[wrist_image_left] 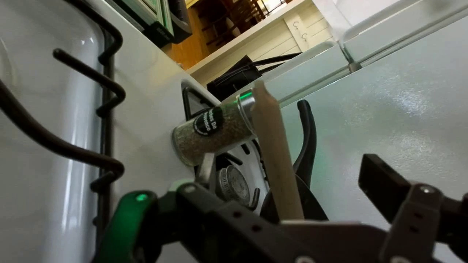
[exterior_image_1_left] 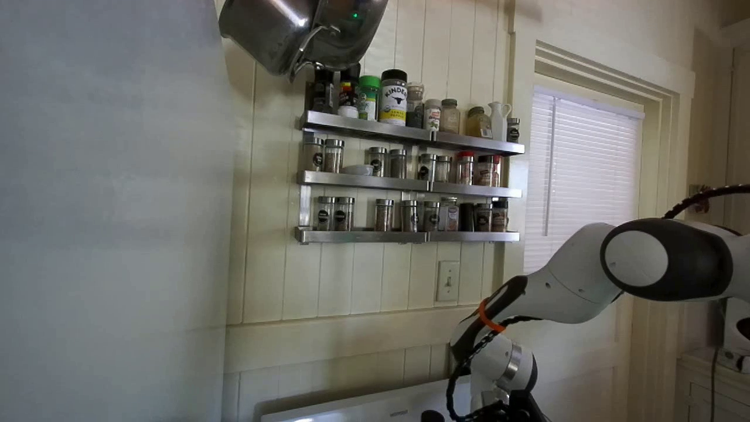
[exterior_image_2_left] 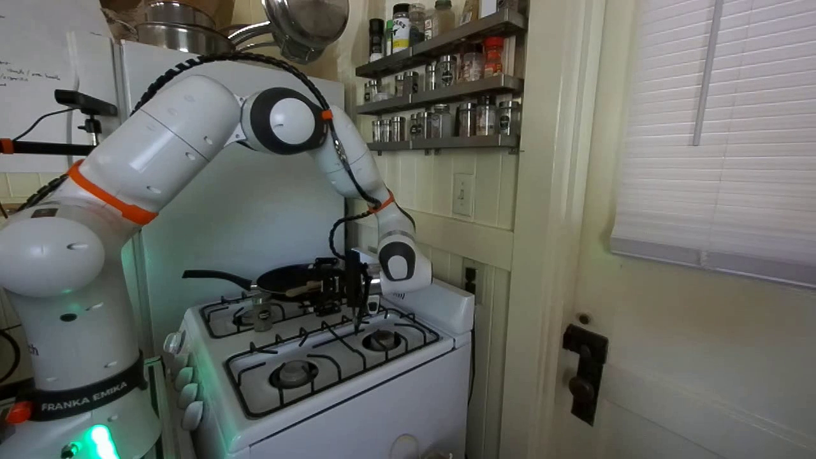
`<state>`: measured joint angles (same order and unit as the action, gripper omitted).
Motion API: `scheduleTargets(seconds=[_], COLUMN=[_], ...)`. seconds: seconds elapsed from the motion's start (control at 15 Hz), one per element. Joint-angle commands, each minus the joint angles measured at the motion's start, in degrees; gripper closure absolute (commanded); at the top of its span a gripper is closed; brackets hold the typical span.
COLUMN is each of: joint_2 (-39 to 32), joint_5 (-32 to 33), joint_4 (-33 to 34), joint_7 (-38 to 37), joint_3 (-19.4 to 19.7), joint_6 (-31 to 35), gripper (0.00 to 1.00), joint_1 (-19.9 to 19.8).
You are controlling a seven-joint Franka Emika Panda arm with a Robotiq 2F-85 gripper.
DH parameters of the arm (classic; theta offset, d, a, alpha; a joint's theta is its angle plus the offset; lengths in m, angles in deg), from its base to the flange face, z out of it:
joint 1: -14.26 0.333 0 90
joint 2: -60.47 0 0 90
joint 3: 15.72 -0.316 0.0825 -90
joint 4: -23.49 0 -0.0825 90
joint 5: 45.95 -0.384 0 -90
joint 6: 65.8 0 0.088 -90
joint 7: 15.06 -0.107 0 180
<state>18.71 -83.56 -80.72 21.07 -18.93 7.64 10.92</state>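
Wooden utensil (wrist_image_left: 278, 160): one, seen against the black pan (exterior_image_2_left: 280, 275) and crossing the middle of the wrist view; its lower end is hidden.
Herbes de Provence jar (wrist_image_left: 223, 126): one, upright with its lid on, on the white stovetop (wrist_image_left: 144, 120) between the grates (wrist_image_left: 60, 145), apart from the gripper.
Gripper (wrist_image_left: 289, 166): one, jaws spread wide, no grip on anything that I can see; whether it brushes the utensil I can't tell.
Done: jar standing, utensil free of any grip, so I'd judge both settled.
Left: I can't make out from here whether either needs more handling.
Burners (exterior_image_2_left: 294, 373): three in sight.
Shelves (exterior_image_1_left: 369, 236): three, with nine containers (exterior_image_1_left: 384, 215) along the lowest.
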Motion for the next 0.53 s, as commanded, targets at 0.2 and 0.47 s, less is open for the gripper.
scheduleTargets(seconds=[0.2,0.47], joint_2=[13.8,24.4], joint_5=[3.3,8.0], joint_4=[-11.0,-16.8], joint_7=[-6.2,-12.5], joint_3=[3.0,5.2], joint_6=[8.3,10.3], gripper=[0.00,0.00], joint_1=[-0.4,-0.8])
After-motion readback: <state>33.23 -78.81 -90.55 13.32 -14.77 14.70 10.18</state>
